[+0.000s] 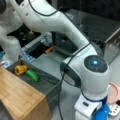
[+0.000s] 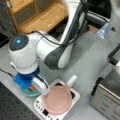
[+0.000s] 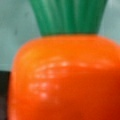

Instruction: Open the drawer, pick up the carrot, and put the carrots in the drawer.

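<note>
Right beneath the wrist camera we see the carrot (image 3: 62,77) filling the wrist view, its green top pointing toward that view's top, so its long axis runs up and down there. We find the pincer (image 2: 31,87) low over a teal bowl (image 2: 37,93) in a front view, with orange showing under it; whether it is open or gripping we cannot tell. The drawer (image 1: 42,83) stands open, holding a green vegetable (image 1: 33,75) and a yellow item (image 1: 20,69).
</note>
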Robot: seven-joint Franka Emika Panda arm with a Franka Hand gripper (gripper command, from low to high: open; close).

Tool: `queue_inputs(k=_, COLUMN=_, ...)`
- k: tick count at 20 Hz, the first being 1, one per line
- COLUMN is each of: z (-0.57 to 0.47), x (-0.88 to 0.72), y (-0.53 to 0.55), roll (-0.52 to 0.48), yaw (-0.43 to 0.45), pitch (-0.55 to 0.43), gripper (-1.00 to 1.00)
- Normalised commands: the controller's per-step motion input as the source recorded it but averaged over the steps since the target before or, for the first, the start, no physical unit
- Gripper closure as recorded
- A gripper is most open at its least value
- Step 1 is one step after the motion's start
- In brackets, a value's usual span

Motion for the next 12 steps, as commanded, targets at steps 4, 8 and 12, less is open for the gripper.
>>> queue_inputs(k=4, z=0.21, x=0.01, y=0.06, roll=0.014, yaw=0.042, pitch=0.113, gripper=1.0)
queue_inputs(k=8, z=0.26, x=-0.02, y=0.05, roll=0.029, yaw=0.026, pitch=0.125, gripper=1.0)
queue_inputs(k=12, z=0.24, x=-0.06, y=0.07, roll=0.041, yaw=0.007, pitch=0.112, gripper=1.0)
